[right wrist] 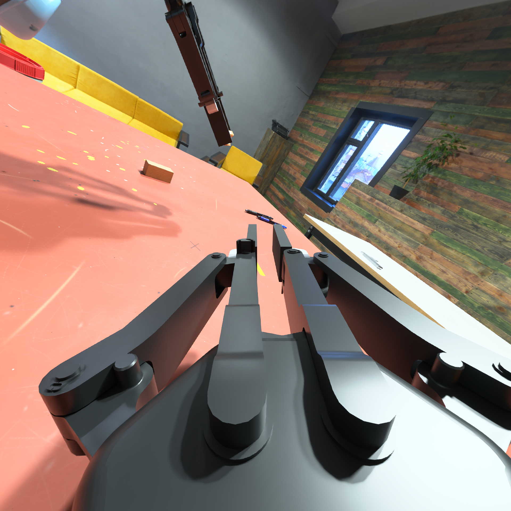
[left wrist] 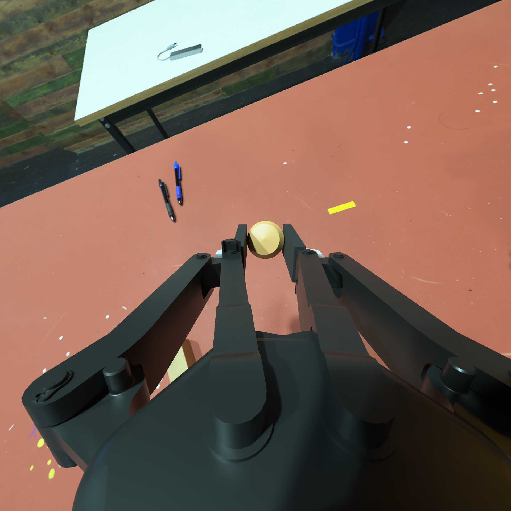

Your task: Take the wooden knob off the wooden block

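Observation:
My left gripper (left wrist: pixel 265 229) is shut on the round wooden knob (left wrist: pixel 265 240), held between its fingertips above the red table (left wrist: pixel 387 166). A corner of the wooden block (left wrist: pixel 179 362) shows below the gripper body. In the right wrist view the block (right wrist: pixel 158 171) lies flat on the table with nothing on top. The left gripper (right wrist: pixel 225 138) hangs above and to the right of it, clear of it. My right gripper (right wrist: pixel 264 229) is closed to a narrow gap with nothing between its fingers, low over the table and well away from the block.
Two pens (left wrist: pixel 172 193) lie on the table ahead of the left gripper, and a yellow tape strip (left wrist: pixel 341 207) lies to the right. A white side table (left wrist: pixel 193 27) with a grey adapter (left wrist: pixel 182 52) stands past the table edge. A red crate (right wrist: pixel 22 63) sits at the far corner.

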You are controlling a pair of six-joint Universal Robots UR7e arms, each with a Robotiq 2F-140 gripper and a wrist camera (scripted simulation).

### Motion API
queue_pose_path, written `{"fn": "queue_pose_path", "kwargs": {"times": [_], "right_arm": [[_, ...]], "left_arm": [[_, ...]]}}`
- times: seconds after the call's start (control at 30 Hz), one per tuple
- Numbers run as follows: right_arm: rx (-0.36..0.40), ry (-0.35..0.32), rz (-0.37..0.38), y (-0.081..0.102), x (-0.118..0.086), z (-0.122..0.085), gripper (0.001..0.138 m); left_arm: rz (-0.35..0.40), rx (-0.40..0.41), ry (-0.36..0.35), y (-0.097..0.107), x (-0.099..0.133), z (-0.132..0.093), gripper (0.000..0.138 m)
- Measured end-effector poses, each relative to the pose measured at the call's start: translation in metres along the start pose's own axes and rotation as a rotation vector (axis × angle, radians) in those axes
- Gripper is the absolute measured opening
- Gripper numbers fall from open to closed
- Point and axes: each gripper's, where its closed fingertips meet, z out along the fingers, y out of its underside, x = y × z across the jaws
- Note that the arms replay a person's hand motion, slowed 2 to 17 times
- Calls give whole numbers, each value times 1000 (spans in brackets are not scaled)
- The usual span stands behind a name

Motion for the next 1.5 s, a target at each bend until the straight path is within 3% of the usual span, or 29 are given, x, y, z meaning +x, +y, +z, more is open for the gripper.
{"fn": "queue_pose_path", "kwargs": {"times": [0.73, 1.5], "right_arm": [[-18, 31, 19, 5, 8, -6, 15], [-42, 62, 30, 11, 16, -13, 14]], "left_arm": [[159, 72, 220, -34, 87, 4, 34], [293, 100, 474, -47, 179, 8, 34]]}}
